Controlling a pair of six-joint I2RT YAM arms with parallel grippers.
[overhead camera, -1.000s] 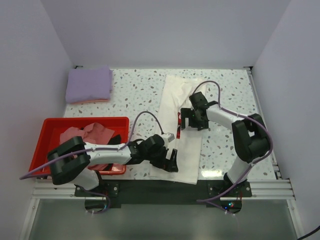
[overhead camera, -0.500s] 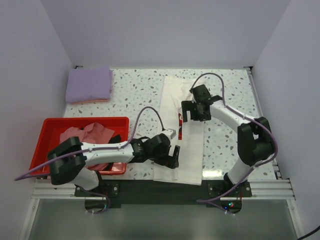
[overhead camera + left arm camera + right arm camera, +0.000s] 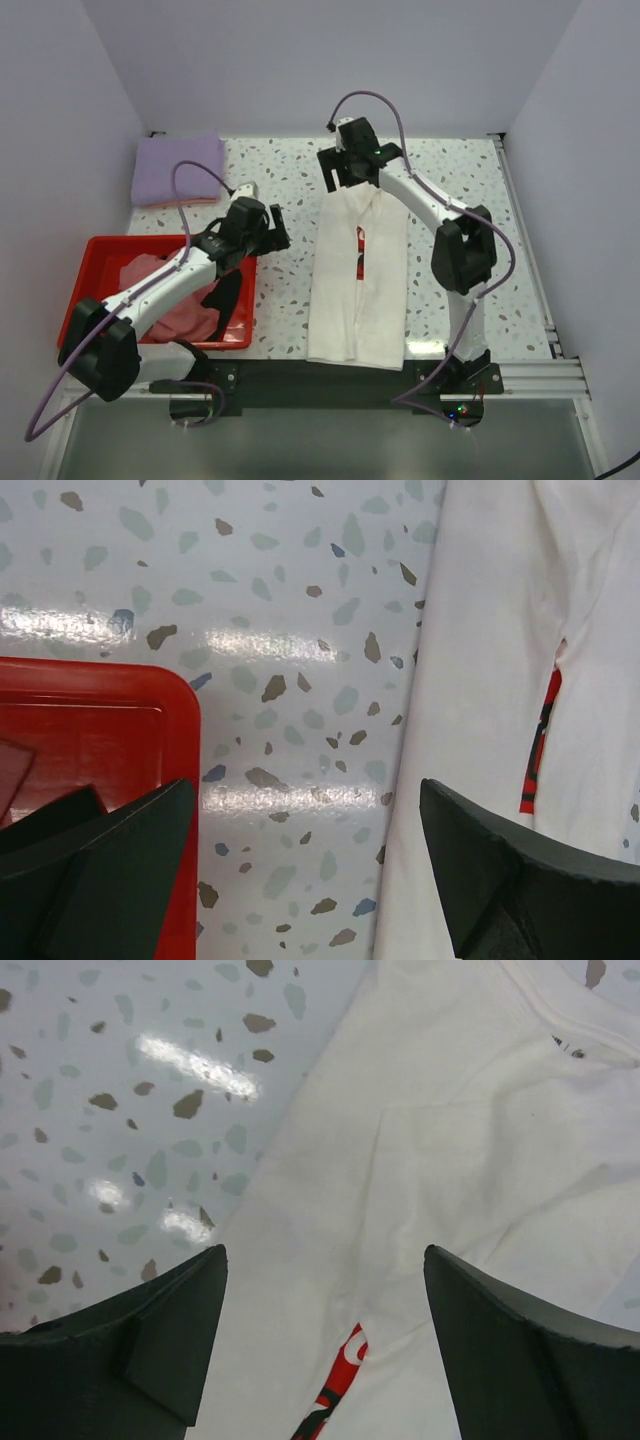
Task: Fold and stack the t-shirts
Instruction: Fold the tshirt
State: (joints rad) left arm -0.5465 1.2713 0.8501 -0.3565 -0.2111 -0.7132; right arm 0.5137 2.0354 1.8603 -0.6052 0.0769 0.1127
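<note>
Down the table's (image 3: pixel 285 185) middle, the cream-white t-shirt (image 3: pixel 358 290) lies folded lengthwise, reaching the near edge. The right gripper (image 3: pixel 345 172) hovers open-jawed over its far end. The left gripper (image 3: pixel 265 228), also spread, hangs above the strip between the red tray (image 3: pixel 100 250) and the shirt.

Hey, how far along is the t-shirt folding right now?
Done: a folded lavender shirt sits at the far-left corner. In hand: the white shirt lies folded into a long strip; the right end effector hovers open over its collar end, the left end effector open beside the red tray. Left: its crosswise folds, stacking, then the pink shirt and black shirt in the tray.
</note>
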